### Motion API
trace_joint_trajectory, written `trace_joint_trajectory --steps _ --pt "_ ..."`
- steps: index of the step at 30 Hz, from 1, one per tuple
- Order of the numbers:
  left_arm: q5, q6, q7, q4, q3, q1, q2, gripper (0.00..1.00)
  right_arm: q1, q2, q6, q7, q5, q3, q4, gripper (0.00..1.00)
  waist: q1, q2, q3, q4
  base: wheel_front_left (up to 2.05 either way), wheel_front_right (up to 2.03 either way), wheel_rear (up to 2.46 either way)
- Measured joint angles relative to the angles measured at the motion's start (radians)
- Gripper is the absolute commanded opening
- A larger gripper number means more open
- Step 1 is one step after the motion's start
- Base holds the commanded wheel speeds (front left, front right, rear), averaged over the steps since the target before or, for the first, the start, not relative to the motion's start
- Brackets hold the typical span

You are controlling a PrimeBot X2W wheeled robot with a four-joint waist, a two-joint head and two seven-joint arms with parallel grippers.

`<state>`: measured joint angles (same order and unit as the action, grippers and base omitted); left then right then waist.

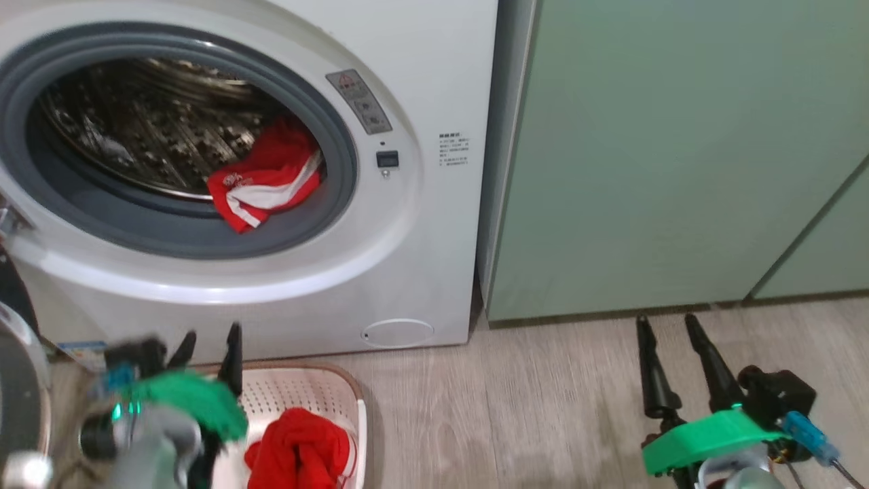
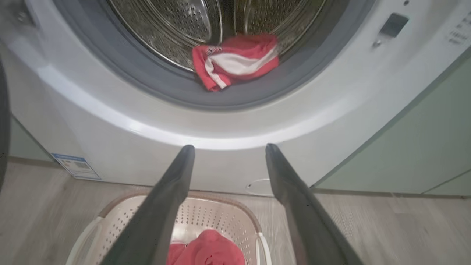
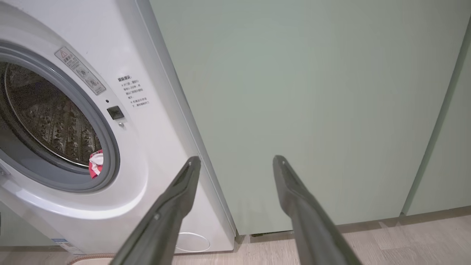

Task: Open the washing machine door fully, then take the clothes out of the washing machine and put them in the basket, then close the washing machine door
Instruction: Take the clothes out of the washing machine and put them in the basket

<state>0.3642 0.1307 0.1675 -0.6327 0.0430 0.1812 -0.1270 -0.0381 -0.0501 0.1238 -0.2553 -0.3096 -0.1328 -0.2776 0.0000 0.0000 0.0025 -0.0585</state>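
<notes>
Unloading is halfway: one red garment in the basket, a second garment in the washing machine, left gripper and right gripper jaws apart.

On the washing machine, right of the drum opening, you see a grey warning sticker with a red triangle sign; its wording is too small to read. Next to it is a block of Chinese print, also too fine to read. The blue label low on the front is blurred. You can't read the white print on the clothes either.
</notes>
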Motion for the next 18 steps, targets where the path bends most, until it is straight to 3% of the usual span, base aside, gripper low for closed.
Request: trace_joint_trajectory --steps 9,14,18 --pt "0.117 0.001 -0.339 -0.221 -0.012 0.384 -0.054 1.00 -0.060 0.000 0.000 0.000 -0.010 -0.028 0.009 1.00 0.0000 0.0000 0.121 -0.033 0.00 0.00 0.00" --pt "0.149 -0.002 -0.407 -0.324 0.013 0.586 -0.122 1.00 -0.151 0.000 0.000 0.000 -0.022 -0.052 0.025 1.00 0.0000 0.0000 0.218 -0.065 0.00 0.00 0.00" --pt "0.149 -0.036 -0.422 -0.405 0.022 0.713 -0.170 1.00 -0.185 0.000 0.000 0.000 -0.035 -0.055 0.033 1.00 0.0000 -0.0001 0.291 -0.099 0.00 0.00 0.00"
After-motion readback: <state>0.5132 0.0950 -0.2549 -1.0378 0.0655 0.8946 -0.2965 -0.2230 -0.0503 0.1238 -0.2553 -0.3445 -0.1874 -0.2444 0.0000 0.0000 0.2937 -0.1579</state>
